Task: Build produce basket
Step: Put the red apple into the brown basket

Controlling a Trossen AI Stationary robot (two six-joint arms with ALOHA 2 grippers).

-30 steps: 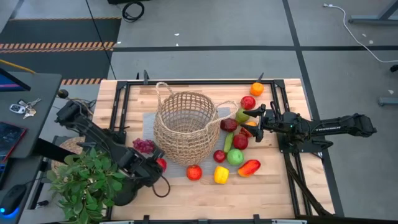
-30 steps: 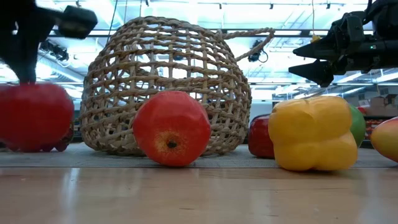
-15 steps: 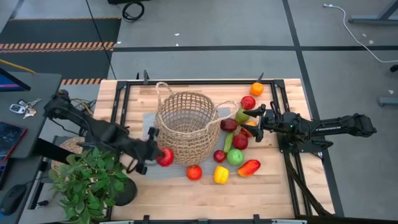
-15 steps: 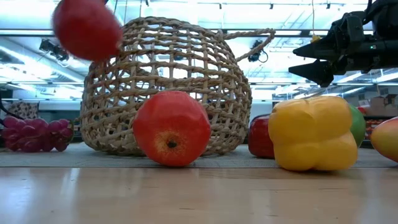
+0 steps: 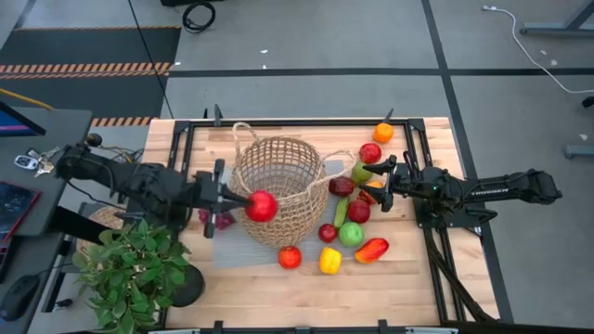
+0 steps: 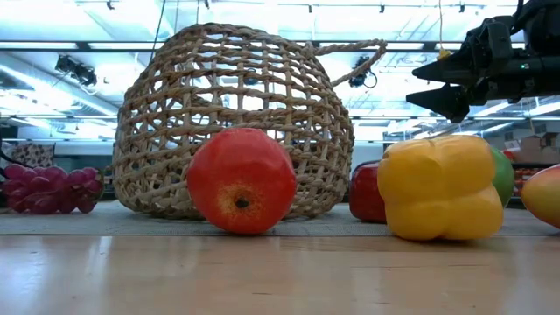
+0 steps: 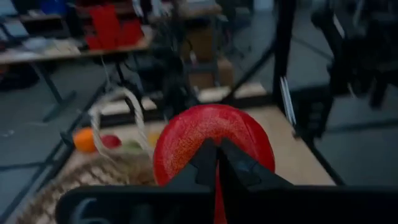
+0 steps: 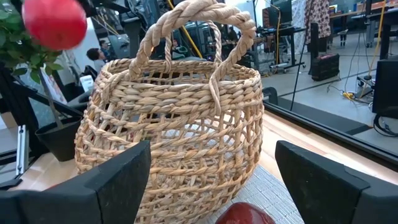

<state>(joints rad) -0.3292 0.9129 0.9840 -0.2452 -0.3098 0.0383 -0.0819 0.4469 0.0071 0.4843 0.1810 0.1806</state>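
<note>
The tan wicker basket (image 5: pixel 277 190) stands upright on a grey mat. My left gripper (image 5: pixel 247 199) is shut at a red apple (image 5: pixel 262 205), which hangs above the basket's near-left rim; the right wrist view shows this apple (image 8: pixel 55 22) high beside the basket (image 8: pixel 174 130). Other produce lies on the table to the basket's right and near side: a red apple (image 5: pixel 290 257), a yellow pepper (image 5: pixel 329 261), a green apple (image 5: pixel 351 234) and an orange (image 5: pixel 383 133). Right of the basket, my right gripper (image 5: pixel 385 172) stands open above the fruit, holding nothing. My left gripper comes at the red apple nearly level from the table's left. Its shut fingertips (image 7: pixel 208 163) meet on the apple's side that faces the arm (image 7: pixel 211 134); the fingers hide what they pinch. The apple hangs lifted clear, beyond the fingertips.
Purple grapes (image 5: pixel 215 219) lie on the mat (image 5: pixel 232 252) left of the basket. A leafy potted plant (image 5: pixel 130 269) stands at the near left corner. Black frame rails (image 5: pixel 297 122) run along the table's edges. Bare wood shows along the near edge (image 5: pixel 306 297).
My left gripper has risen from the table's near left with the red apple and swung toward the basket, tipping from pointing down to nearly level. The apple has gone from table height to above the basket's rim. The grapes now show where it stood.
</note>
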